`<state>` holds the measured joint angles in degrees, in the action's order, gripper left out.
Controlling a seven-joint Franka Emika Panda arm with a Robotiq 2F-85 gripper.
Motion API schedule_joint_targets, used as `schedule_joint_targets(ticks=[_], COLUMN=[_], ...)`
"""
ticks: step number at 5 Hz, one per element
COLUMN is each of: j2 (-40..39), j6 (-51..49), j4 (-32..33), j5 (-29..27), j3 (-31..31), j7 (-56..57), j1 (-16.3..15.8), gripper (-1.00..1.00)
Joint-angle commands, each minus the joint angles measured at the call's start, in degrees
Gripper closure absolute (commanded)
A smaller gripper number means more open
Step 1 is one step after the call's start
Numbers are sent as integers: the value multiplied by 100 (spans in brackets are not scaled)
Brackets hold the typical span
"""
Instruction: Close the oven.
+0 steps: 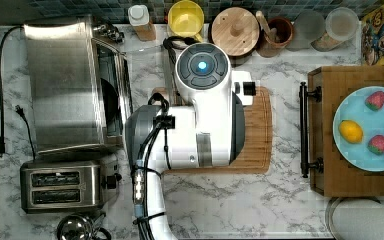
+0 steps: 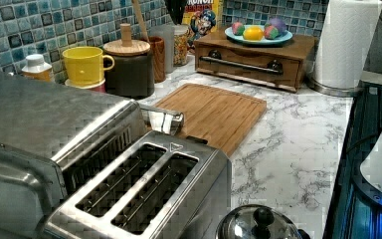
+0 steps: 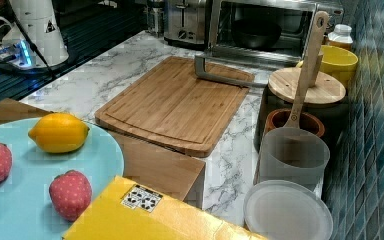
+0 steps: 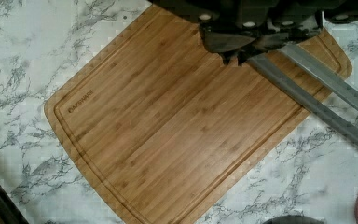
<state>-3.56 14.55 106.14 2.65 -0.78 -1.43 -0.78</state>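
Your gripper (image 4: 242, 53) sits at the upper edge of the wrist view, right at the oven's bar handle (image 4: 307, 95), and its fingers are all but shut. The right view gives what the top view hides: the oven (image 3: 265, 30) at upper centre with its door down flat, handle (image 3: 222, 77) hanging over the cutting board (image 3: 175, 105), a dark pan inside. In the top view the white arm (image 1: 205, 115) covers the board, bent toward the oven (image 1: 67, 82) at the left. A marble counter (image 2: 288, 149) and blue tiled wall (image 2: 10, 35) surround them, the toaster (image 2: 144, 194) beside the oven.
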Motion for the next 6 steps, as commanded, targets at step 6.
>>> schedule_joint_targets(ticks=[6], j2=[-790], j6=[1355], j4=[-77], j5=[-4127], j3=[334], j7=[6613], j1=[801], gripper=[100])
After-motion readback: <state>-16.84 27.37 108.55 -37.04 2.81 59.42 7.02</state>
